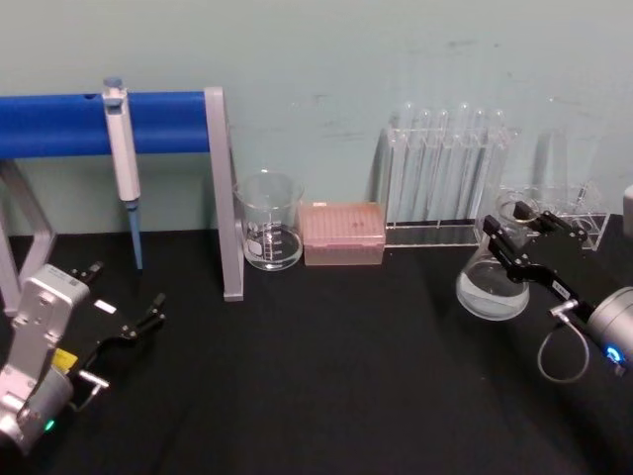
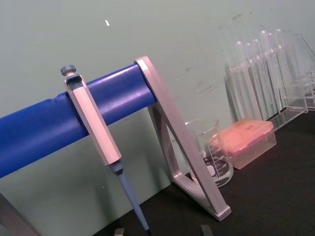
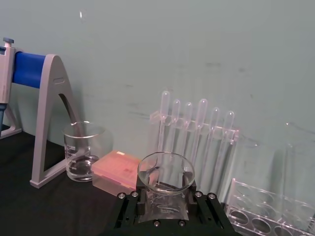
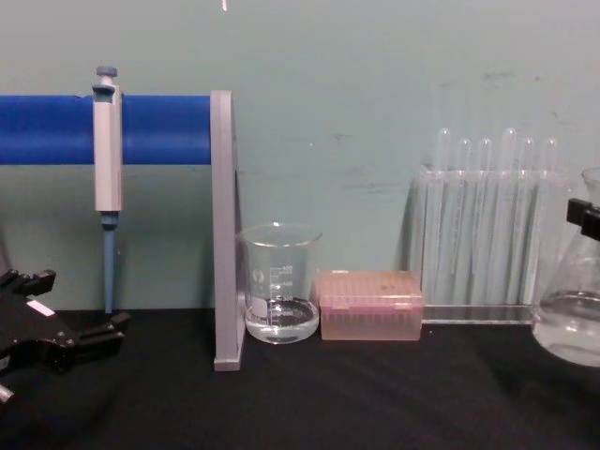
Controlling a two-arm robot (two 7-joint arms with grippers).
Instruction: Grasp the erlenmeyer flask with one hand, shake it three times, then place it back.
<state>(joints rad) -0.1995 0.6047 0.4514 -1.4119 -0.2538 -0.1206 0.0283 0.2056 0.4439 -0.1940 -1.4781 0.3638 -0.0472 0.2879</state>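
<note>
One flask, clamped
erlenmeyer flask point(image 1: 492, 287) is gripped at the neck between jaws of right gripper point(image 1: 521, 226); left gripper point(image 1: 127, 289) is spread open.

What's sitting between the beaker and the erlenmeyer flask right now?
Chest view: a pink tip box beside the beaker, then the test-tube rack farther back, before the erlenmeyer flask.

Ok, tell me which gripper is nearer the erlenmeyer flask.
Right. The right gripper clasps the erlenmeyer flask at its neck; the left gripper sits far off to its left.
</note>
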